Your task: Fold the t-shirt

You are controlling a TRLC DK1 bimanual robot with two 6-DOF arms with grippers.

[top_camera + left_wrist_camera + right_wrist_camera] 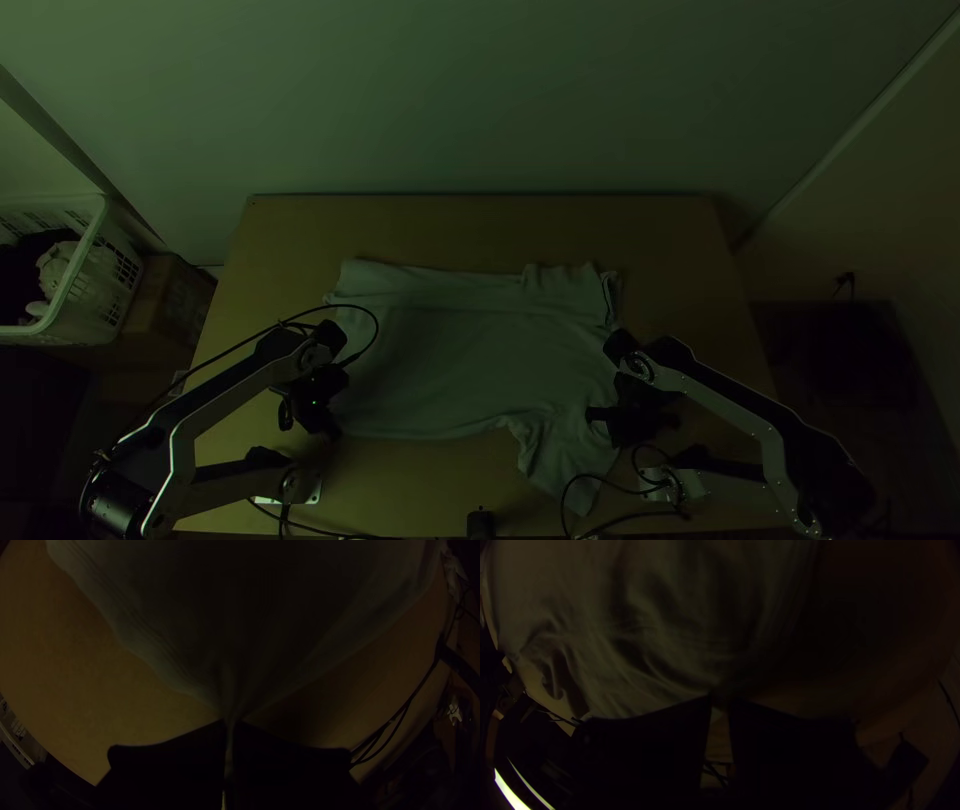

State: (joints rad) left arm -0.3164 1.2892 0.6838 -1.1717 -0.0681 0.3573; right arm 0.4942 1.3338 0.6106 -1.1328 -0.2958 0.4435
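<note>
The pale t-shirt (460,360) lies spread over the table's middle and front, with a long strip folded along its far side. One sleeve (570,470) sticks out toward the near edge, wrinkled. At the shirt's left side is my left gripper (328,392). In the left wrist view the cloth (235,630) gathers to a point between the fingers of my left gripper (230,724), which is shut on it. My right gripper (602,413) is over the shirt's right side. In the right wrist view creased cloth (645,640) runs into the tips of my right gripper (720,699), shut on its edge.
A white basket (75,285) holding cloth stands beyond the table's left side, near a cardboard box (172,305). Loose cables cross near both arms. A small black object (480,523) sits at the near edge. Bare wood (480,232) runs behind the shirt.
</note>
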